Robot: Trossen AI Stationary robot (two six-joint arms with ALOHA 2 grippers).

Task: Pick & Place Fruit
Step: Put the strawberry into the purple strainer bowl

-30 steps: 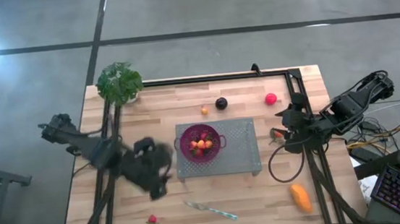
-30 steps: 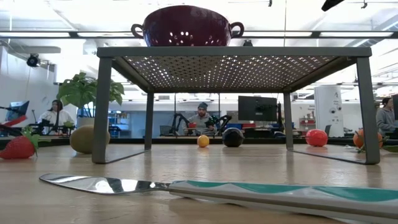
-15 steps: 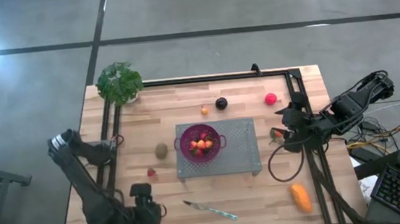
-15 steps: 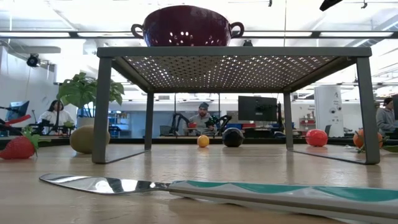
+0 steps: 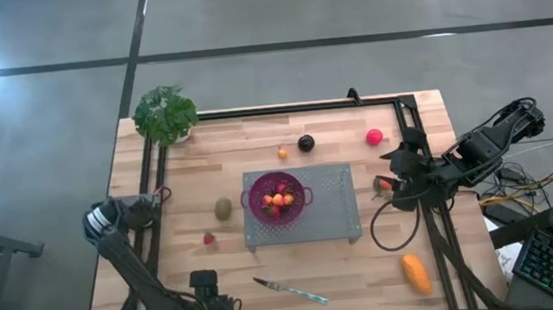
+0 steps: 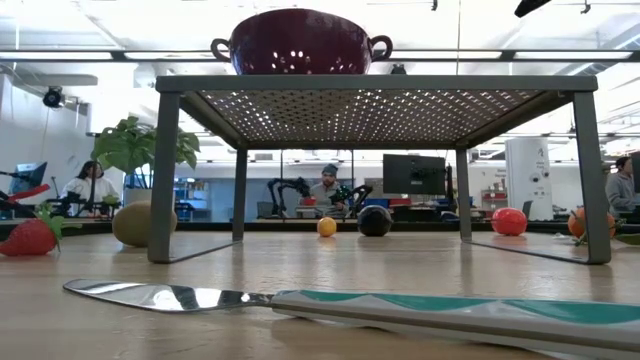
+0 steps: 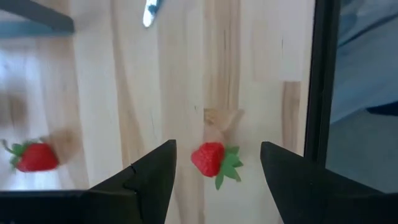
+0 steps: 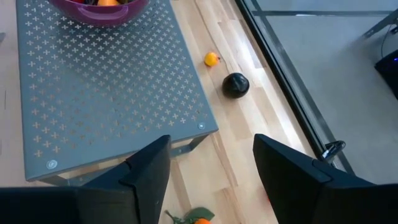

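Between open left end effector (image 7: 216, 171) fingers: red, green-leafed strawberry (image 7: 210, 159).

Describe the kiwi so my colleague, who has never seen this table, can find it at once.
Start at the grey perforated stand in the table's middle, which carries the purple colander. Just off the stand's left edge lies the kiwi, with a red strawberry nearby. It is the only dull olive-green, egg-shaped fruit there.

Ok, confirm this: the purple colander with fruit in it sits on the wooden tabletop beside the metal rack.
Not quite. The purple colander with fruit in it sits on top of the metal rack, not on the tabletop beside it; the high and low views both show this.
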